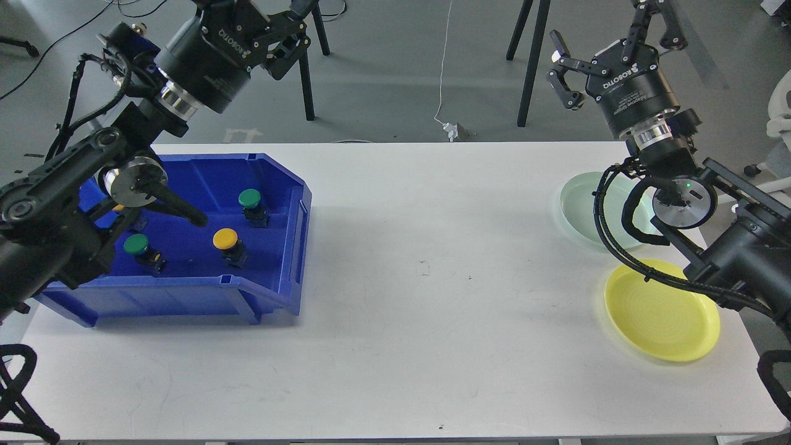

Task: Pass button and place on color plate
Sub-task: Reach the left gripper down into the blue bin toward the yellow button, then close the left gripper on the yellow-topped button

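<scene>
A blue bin (290, 247) at the left of the white table holds a yellow button (226, 238), two green buttons (249, 198) (135, 244) and another yellow button (118, 208) mostly hidden behind my left arm. A pale green plate (581, 204) and a yellow plate (661, 318) lie at the right. My left gripper (272, 25) is raised above the bin's back edge, open and empty, its fingertips cut by the frame's top. My right gripper (609, 34) is raised beyond the green plate, open and empty.
The white table (432, 278) spans the view, its far edge behind the bin and plates. Black stand legs (306, 68) (528, 68) and a white cable with plug (454, 130) are on the floor beyond it.
</scene>
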`<state>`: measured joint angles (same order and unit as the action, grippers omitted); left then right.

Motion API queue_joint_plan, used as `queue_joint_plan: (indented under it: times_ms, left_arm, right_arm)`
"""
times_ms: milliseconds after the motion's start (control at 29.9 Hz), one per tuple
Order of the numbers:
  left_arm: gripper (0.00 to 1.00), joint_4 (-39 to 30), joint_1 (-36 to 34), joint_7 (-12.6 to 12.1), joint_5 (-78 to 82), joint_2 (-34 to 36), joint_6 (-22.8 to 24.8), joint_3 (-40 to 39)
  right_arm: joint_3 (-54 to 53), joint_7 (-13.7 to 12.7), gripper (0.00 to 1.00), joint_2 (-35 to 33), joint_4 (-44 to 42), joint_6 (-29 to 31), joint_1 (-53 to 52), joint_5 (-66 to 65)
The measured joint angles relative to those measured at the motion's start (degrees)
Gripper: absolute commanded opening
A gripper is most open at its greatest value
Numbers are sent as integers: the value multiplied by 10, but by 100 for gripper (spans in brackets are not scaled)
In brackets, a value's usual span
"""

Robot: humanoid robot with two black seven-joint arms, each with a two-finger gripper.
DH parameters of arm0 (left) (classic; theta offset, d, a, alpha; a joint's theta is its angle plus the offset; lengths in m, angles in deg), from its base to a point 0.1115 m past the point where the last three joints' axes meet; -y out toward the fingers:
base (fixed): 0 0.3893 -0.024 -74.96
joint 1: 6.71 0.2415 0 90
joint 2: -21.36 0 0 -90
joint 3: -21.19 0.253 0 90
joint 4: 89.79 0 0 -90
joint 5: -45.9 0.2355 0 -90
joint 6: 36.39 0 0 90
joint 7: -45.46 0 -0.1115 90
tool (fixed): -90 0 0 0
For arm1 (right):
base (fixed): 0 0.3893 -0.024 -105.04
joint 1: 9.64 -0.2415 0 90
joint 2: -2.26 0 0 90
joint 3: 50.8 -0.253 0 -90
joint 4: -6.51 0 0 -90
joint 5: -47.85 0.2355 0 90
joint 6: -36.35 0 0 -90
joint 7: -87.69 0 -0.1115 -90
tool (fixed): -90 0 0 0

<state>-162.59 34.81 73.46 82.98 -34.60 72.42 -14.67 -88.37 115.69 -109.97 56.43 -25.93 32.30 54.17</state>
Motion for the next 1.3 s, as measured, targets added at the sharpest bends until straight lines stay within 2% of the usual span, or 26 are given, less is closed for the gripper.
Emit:
queue_joint_plan:
  times_ms: [100, 268, 368, 435, 669, 936, 1304]
  left_arm:
    - [85, -26, -50, 0, 79, 67, -44, 117]
    - [85, -26, -176, 0, 194, 159, -64, 344]
    - [85, -24, -233, 0, 268, 183, -68, 453]
    - [85, -19, -250, 0, 316, 187, -68, 499]
    - [84, 37, -259, 0, 403, 178, -70, 578]
    - [84, 127, -256, 0, 422, 113, -70, 645]
    - [83, 174, -236, 0, 421, 91, -68, 660]
  right_arm:
    - [0, 0, 99, 0, 0, 0, 4, 0]
    - [0, 0, 99, 0, -1, 1, 13, 0]
    - [-1, 0, 99, 0, -2, 1, 18, 0]
    - [-1, 0, 99, 0, -2, 1, 22, 0]
    - [-3, 0, 99, 0, -2, 1, 32, 0]
    - [-8, 0, 99, -2, -1, 2, 39, 0]
    - [-8, 0, 99, -2, 0, 2, 42, 0]
